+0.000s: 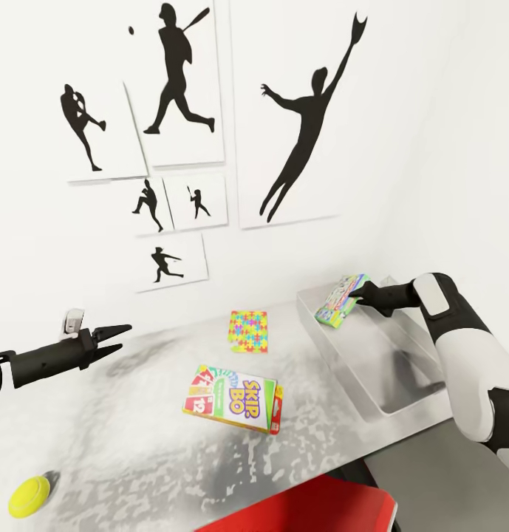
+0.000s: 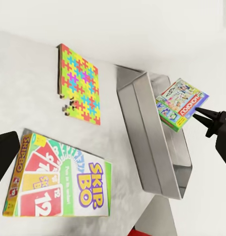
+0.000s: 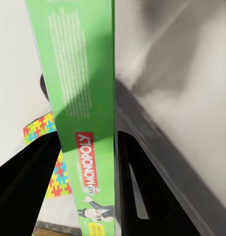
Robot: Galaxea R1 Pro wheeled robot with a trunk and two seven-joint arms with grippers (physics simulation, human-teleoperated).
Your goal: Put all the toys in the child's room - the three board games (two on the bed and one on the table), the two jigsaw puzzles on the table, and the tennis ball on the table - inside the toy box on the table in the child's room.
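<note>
Gripping a green-edged Monopoly box [image 1: 341,301] tilted above the toy box's far end: right gripper [image 1: 355,296], fingers [image 3: 24,187] pressed on both faces. Toy box [image 1: 402,384]: grey bin at the table's [image 1: 136,443] right end. Left gripper [image 1: 115,336]: fingers wide open, holding nothing, raised over the table's left side. Skip-Bo box [image 1: 233,398]: flat at table centre. Jigsaw puzzle [image 1: 248,331]: flat, beyond the Skip-Bo box. Tennis ball [image 1: 29,495]: near left table edge. Baseball silhouette pictures [image 1: 298,111]: on wall.

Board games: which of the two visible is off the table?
The green-edged Monopoly box, clamped in the right claw above the toy box. The Skip-Bo box lies flat on the table.
</note>
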